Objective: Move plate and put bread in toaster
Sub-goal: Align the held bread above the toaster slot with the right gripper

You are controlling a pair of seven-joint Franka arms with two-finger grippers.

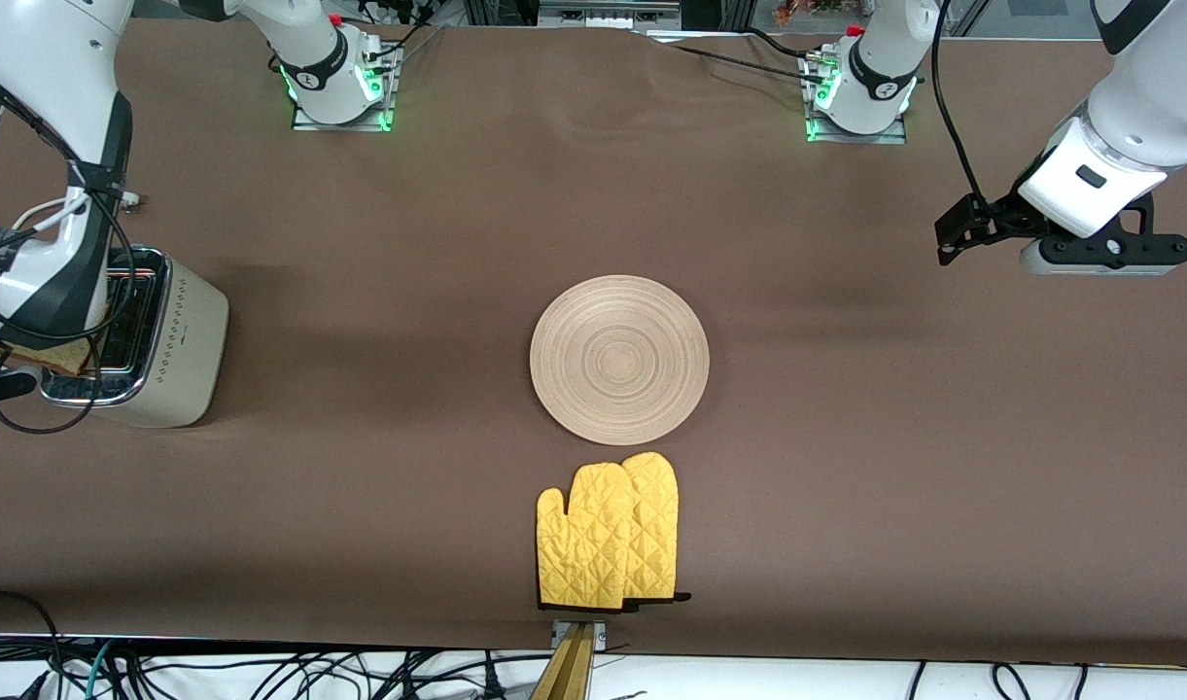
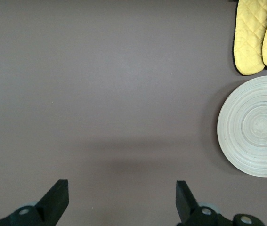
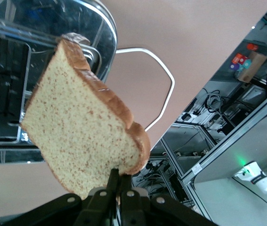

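Right end effector (image 3: 117, 186) is clamped on the bread's (image 3: 84, 132) edge so it hangs over the toaster (image 1: 170, 340); left end effector (image 2: 121, 197) waits spread apart over bare counter (image 1: 846, 437); plate (image 1: 619, 359) mid-counter.

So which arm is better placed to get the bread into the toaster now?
The right. Its gripper is already shut on the bread slice above the toaster, while the left gripper hangs open over bare table near the left arm's end.

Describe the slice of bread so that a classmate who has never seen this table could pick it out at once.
Find the cream toaster at the right arm's end of the table. Above its chrome top, the right gripper pinches the bread by one edge. It is the only food here: a speckled brown slice with darker crust.
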